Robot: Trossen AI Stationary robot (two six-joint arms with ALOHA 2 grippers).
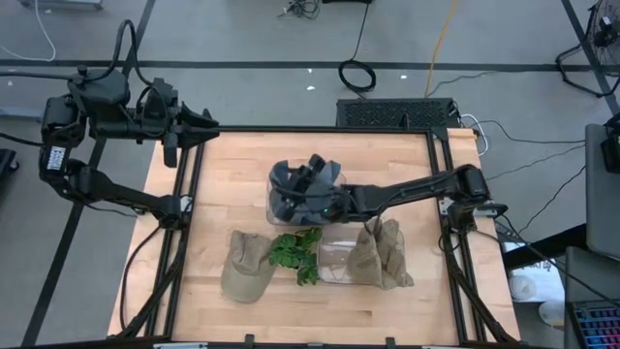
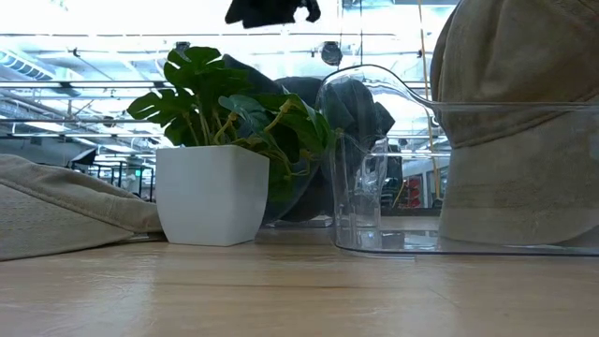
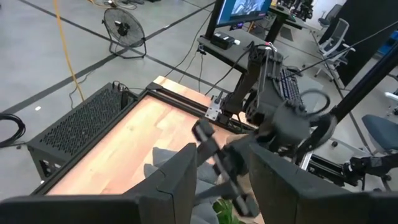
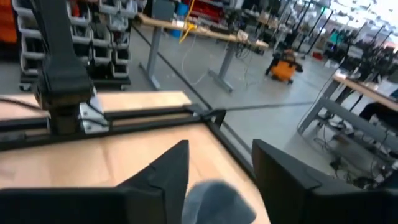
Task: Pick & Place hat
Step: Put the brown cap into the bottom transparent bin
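Note:
A dark blue-grey hat (image 1: pixel 291 194) sits at the table's middle on a clear rounded container; in the low view the hat (image 2: pixel 360 103) shows behind the plant. My right gripper (image 1: pixel 315 174) hovers open over it, and the hat's crown (image 4: pixel 214 199) shows below and between the fingers; in the low view the gripper (image 2: pixel 271 9) stands above the hat. A tan hat (image 1: pixel 247 267) lies on the table near the front. Another tan hat (image 1: pixel 383 254) rests in a clear bin (image 1: pixel 334 257). My left gripper (image 1: pixel 208 128) waits open past the table's far left corner.
A small plant in a white pot (image 2: pixel 211 192) stands between the tan hat on the table and the clear bin, just in front of the dark hat. Bare wood lies along the table's far side (image 1: pixel 291 145) and its left part.

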